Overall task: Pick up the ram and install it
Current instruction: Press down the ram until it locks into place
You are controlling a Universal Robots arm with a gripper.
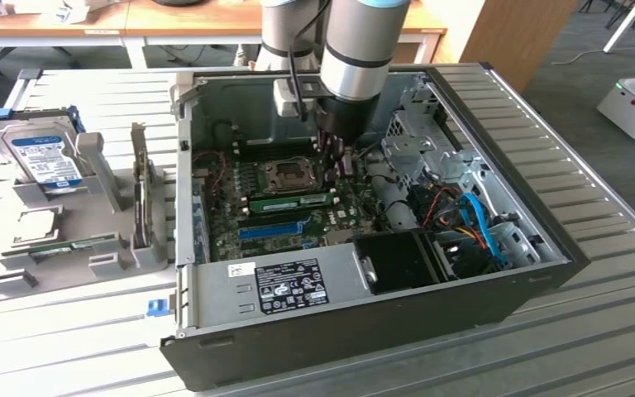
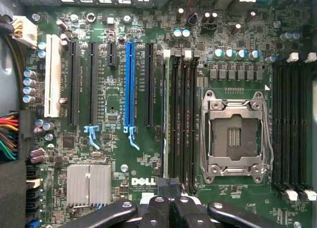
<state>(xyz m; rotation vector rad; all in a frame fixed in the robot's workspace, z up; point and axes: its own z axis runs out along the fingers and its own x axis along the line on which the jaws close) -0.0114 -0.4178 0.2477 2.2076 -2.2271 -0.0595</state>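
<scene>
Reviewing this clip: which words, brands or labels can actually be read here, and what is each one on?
"DELL": white print on the motherboard, beside the silver heatsink.
Fine white print along the motherboard's slots: too small to read.
White label on the power supply: too small to read.
Blue-and-white label on the hard drive: too small to read.

A grey slatted table (image 1: 594,331) fills most of the exterior view. An open, dark PC case (image 1: 329,335) lies on its side across the centre and right. Grey racks (image 1: 113,252) stand at the left. A small blue piece (image 1: 159,308) lies at the case's lower-left corner.
</scene>
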